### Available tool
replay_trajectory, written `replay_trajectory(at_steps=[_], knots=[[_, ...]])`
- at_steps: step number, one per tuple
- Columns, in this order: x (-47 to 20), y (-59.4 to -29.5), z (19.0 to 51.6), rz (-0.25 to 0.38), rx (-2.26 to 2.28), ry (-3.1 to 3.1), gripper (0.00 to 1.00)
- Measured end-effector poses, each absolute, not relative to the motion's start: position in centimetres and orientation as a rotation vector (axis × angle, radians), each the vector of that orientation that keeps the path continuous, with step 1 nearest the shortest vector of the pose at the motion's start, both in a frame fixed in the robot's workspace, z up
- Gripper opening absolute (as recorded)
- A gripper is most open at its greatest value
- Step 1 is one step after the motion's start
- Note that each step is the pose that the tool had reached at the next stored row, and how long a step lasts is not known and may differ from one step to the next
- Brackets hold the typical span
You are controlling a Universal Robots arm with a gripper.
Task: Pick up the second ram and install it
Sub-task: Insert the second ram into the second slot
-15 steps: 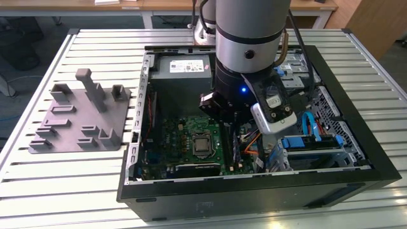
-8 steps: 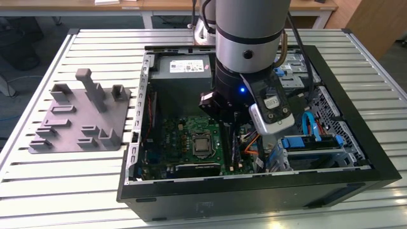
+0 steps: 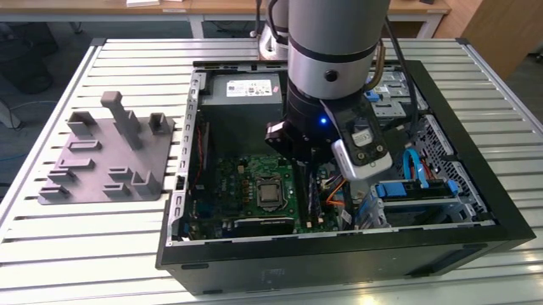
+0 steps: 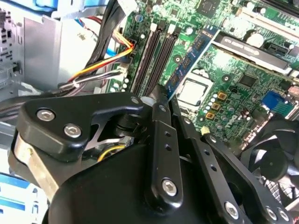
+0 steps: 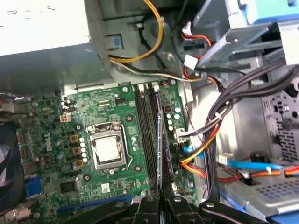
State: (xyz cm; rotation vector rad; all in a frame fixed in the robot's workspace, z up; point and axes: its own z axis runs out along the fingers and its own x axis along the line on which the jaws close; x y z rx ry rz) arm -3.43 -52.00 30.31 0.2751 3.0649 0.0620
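Observation:
My gripper (image 5: 161, 204) is shut on the second ram (image 5: 160, 140), a thin blue board seen edge-on. It runs lengthwise along the black memory slots (image 5: 145, 135) of the green motherboard (image 5: 70, 140). In the second wrist view the ram (image 4: 194, 58) sticks out from between the black fingers (image 4: 161, 140), beside the two slots (image 4: 154, 51). I cannot tell whether it touches a slot. In the exterior view the arm (image 3: 331, 63) reaches down into the open computer case (image 3: 339, 254), over the motherboard's right part.
The CPU socket (image 5: 108, 149) lies beside the slots. Coloured cable bundles (image 5: 205, 140) and a metal drive cage (image 3: 424, 190) crowd the other side. A power supply (image 3: 246, 89) sits at the case's back. A grey fixture plate (image 3: 106, 155) rests on the slatted table at the exterior view's left.

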Motion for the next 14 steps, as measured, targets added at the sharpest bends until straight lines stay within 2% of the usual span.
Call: replay_trajectory(at_steps=[14], knots=[[-3.4,-51.8,29.0,0.081,0.071,3.081,0.14]])
